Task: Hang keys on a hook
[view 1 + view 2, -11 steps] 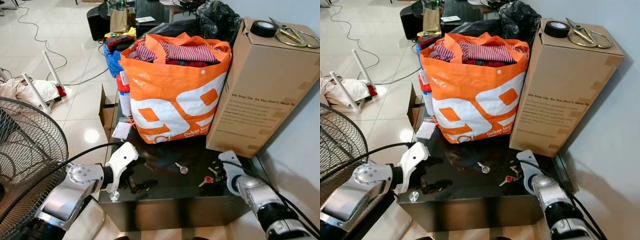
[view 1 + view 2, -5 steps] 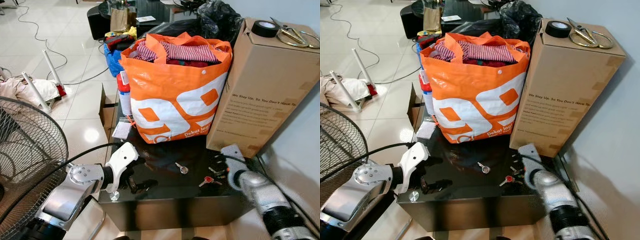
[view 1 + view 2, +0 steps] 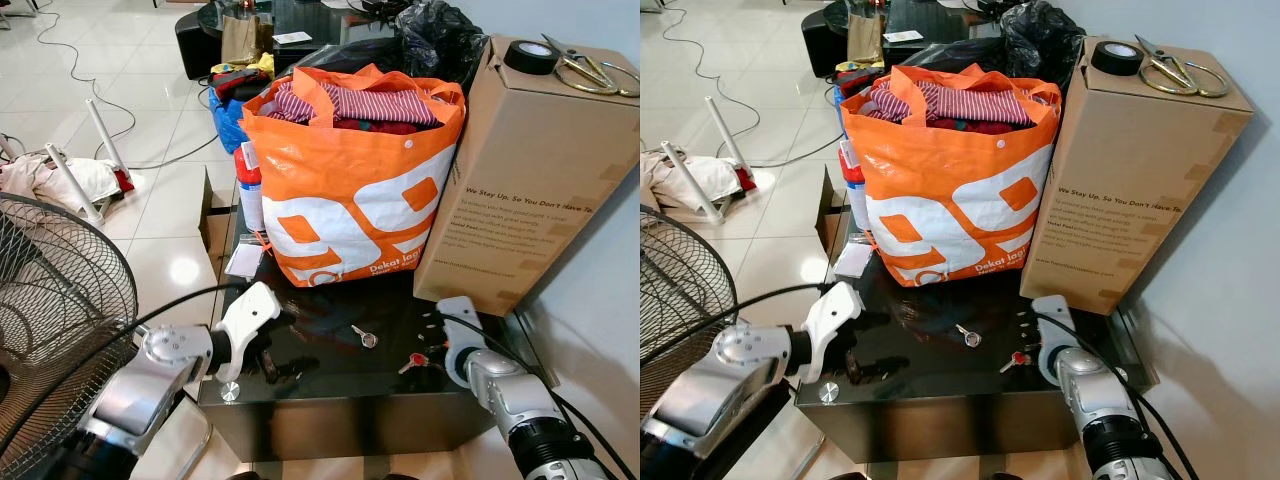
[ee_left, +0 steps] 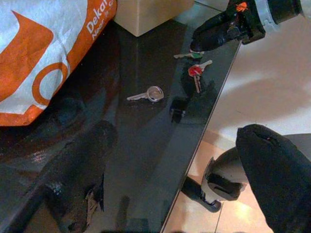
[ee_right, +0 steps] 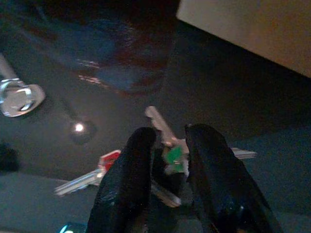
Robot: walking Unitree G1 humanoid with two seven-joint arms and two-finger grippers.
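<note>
Right gripper at keys on black bench
Eye views: keys [image 3: 417, 361] lay on bench [image 3: 330, 385] front edge, right gripper [image 3: 1032, 345] beside them, orange bag [image 3: 350, 190] behind. Left wrist: left gripper [image 4: 170, 170] jaws wide apart, holding nothing, lone silver key [image 4: 148, 94] ahead. Right wrist: jaws nearly closed around green-tagged key [image 5: 173, 156]

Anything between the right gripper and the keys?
Nothing visible. The right gripper is already down on the table, its fingers straddling the keys.
</note>
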